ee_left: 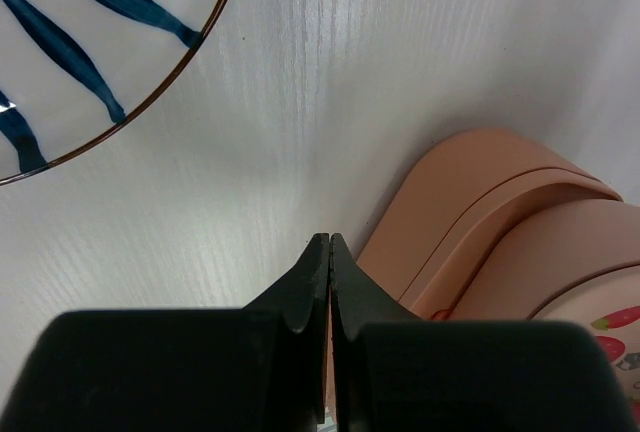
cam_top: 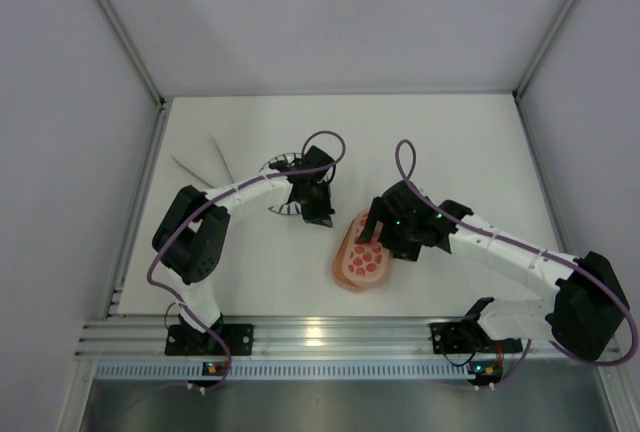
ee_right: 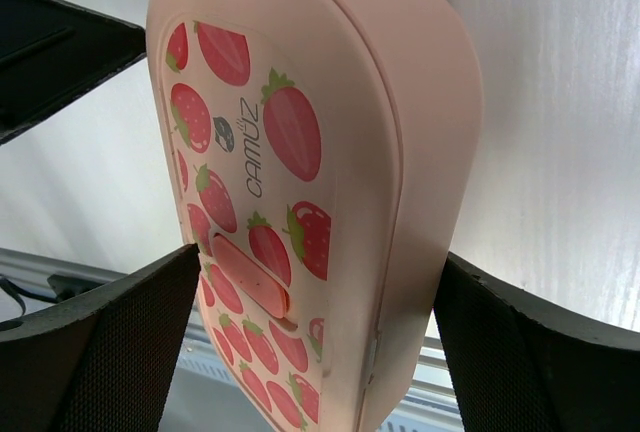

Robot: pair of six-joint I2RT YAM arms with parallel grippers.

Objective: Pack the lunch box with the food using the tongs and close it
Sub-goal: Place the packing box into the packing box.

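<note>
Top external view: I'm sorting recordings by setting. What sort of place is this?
Likely a lab robot cell, not a kitchen: blank white walls, arms bolted to an aluminium rail, a lunch box on the table.

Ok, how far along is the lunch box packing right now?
Not done yet: the salmon-pink oblong plastic lunch box sits stacked with its strawberry-printed lid askew, not yet seated; the slim silvery metal tongs lie aside on the table. In hand: the right gripper, spread wide, holds the lid; the left gripper is shut beside it. Left: lining up and seating the lid, then letting go and withdrawing.
</note>
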